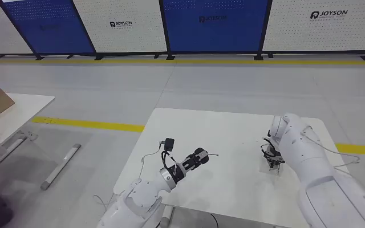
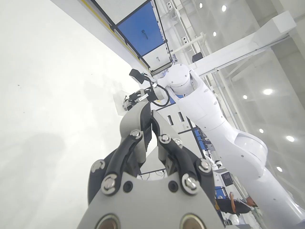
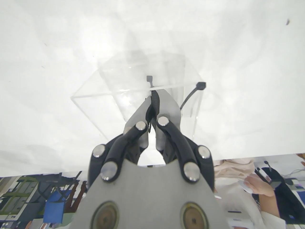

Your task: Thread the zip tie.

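My left gripper (image 1: 201, 155) (image 2: 150, 117) hangs over the middle of the white table (image 1: 228, 188), shut on a thin black zip tie (image 1: 213, 153) whose free end pokes out toward the right arm. My right gripper (image 1: 272, 155) (image 3: 153, 94) sits at the rim of a clear plastic box (image 3: 109, 91) (image 1: 275, 166) near the table's right side. It is shut on a second zip tie (image 3: 149, 79), whose square head sticks out past the fingertips. A third zip tie (image 3: 200, 85) leans in the box corner, its tail curving down.
The clear box (image 2: 120, 101) and the right arm's gripper (image 2: 133, 97) show beyond my left fingertips. Bare white tabletop lies between the two grippers. The table's front edge is close under the left arm. A person's hand (image 3: 257, 184) shows beyond the table edge.
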You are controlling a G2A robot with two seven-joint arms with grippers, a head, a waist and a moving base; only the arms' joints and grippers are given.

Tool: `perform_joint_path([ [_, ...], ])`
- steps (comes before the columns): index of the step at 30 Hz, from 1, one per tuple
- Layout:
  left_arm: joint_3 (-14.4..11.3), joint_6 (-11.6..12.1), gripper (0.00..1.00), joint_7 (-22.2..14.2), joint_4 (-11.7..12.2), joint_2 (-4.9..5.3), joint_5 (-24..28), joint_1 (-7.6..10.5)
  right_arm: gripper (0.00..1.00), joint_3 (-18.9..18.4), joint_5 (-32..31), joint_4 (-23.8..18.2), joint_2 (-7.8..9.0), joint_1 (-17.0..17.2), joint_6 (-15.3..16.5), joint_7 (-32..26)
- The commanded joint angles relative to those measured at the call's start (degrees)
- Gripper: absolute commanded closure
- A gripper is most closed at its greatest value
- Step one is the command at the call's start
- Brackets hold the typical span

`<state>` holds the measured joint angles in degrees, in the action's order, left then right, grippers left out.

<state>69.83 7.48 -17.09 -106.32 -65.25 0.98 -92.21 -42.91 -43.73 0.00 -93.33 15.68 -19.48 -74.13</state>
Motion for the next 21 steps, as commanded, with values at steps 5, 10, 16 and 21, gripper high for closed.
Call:
perform_joint_path([
  [5, 0.0, 0.0, 1.00, 0.0, 0.0, 0.00, 0.0, 0.00, 1.00, -0.2, 0.3, 0.0, 0.10, -0.2, 0.0, 0.0],
  [10, 0.0, 0.0, 1.00, 0.0, 0.0, 0.00, 0.0, 0.00, 1.00, -0.4, 0.8, 0.0, 0.30, -0.5, 0.0, -0.4],
  [16, 0.0, 0.0, 1.00, 0.0, 0.0, 0.00, 0.0, 0.00, 1.00, -0.7, 1.4, 0.0, 0.69, -0.8, 0.0, 0.1],
  [21, 0.0, 0.0, 1.00, 0.0, 0.0, 0.00, 0.0, 0.00, 0.82, -0.7, 1.3, 0.0, 1.04, -0.7, 0.0, 0.6],
])
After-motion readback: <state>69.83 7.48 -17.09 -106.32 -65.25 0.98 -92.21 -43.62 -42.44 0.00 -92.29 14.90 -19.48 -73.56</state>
